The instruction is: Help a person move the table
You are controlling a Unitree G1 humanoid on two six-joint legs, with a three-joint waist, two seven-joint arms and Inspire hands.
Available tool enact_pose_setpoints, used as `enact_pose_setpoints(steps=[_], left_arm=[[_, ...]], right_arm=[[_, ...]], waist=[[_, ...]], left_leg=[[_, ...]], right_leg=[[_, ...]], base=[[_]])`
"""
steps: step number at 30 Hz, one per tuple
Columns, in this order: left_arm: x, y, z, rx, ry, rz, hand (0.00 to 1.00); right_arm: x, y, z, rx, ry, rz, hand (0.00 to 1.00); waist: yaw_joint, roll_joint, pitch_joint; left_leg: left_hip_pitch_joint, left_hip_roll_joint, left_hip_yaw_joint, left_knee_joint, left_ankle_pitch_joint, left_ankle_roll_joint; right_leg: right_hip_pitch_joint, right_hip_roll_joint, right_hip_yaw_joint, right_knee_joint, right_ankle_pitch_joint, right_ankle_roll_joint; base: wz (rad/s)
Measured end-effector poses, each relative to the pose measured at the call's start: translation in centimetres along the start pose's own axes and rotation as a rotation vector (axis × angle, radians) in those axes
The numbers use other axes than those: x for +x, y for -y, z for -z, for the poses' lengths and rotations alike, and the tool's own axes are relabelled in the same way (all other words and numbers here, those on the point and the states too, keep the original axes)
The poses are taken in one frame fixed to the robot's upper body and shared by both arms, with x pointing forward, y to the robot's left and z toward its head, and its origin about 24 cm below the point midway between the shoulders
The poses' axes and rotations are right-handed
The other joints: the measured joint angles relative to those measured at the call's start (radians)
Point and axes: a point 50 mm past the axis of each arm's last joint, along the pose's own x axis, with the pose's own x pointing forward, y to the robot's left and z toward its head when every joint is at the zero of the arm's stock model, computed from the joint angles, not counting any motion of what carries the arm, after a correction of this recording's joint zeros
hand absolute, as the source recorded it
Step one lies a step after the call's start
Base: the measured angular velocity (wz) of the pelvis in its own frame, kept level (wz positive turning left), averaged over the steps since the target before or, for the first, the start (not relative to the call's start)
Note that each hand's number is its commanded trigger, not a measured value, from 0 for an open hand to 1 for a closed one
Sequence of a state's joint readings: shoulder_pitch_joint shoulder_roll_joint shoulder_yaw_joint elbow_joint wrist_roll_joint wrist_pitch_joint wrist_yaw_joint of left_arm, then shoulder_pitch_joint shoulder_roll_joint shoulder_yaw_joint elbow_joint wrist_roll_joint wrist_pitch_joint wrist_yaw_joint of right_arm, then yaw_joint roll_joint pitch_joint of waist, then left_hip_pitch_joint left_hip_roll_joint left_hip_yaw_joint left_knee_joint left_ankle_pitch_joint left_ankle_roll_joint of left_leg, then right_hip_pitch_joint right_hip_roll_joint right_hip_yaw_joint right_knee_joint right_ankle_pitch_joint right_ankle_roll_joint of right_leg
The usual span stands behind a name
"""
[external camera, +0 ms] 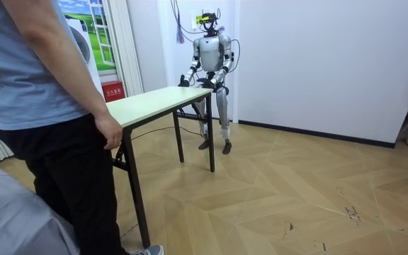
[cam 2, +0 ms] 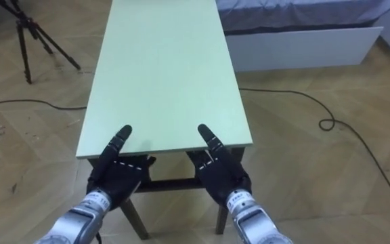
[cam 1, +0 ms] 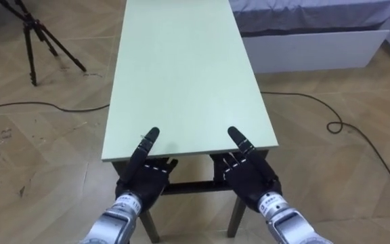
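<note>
Left hand (cam 1: 144, 175): parked at the table's near short edge, left of centre. Part of it is laid up on the top and the rest is tucked underneath, so the grip can't be told tbh.
Right hand (cam 1: 250, 173): same deal, right of centre, kept well apart from the left hand. Grip can't be told either.
Table (cam 1: 181, 68): pale green top on dark legs, stretched straight ahead of both hands.
Person (external camera: 41, 85): stood at the end opposite the robot's hands. The person's hand (external camera: 109, 133) is held right at that end's edge.
Tripod (cam 1: 36, 37): seen on the floor, ahead and well left of the left hand.
Bed (cam 1: 310, 34): ahead and right of the right hand, just beside the table's far half.
</note>
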State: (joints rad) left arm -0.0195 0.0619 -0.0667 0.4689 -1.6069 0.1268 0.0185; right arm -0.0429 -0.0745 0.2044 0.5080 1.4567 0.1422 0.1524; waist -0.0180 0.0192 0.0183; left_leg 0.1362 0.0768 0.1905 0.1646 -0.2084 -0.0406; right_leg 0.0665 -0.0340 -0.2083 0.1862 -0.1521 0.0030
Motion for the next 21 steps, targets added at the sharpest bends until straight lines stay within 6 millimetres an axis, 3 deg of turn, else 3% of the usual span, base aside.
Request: enact_pose_setpoints(steps=[21], left_arm=[[1.2,1.5,-0.8,-0.121,0.030,-0.008,0.00]], right_arm=[[1.3,-1.4,-0.9,0.196,0.048,0.066,0.00]], waist=[[-0.001,-0.001,0.0007]], left_leg=[[-0.005,0.000,-0.004,0.003,0.000,0.000]], right_leg=[[-0.004,0.000,0.001,0.003,0.002,-0.002]], base=[[0.00]])
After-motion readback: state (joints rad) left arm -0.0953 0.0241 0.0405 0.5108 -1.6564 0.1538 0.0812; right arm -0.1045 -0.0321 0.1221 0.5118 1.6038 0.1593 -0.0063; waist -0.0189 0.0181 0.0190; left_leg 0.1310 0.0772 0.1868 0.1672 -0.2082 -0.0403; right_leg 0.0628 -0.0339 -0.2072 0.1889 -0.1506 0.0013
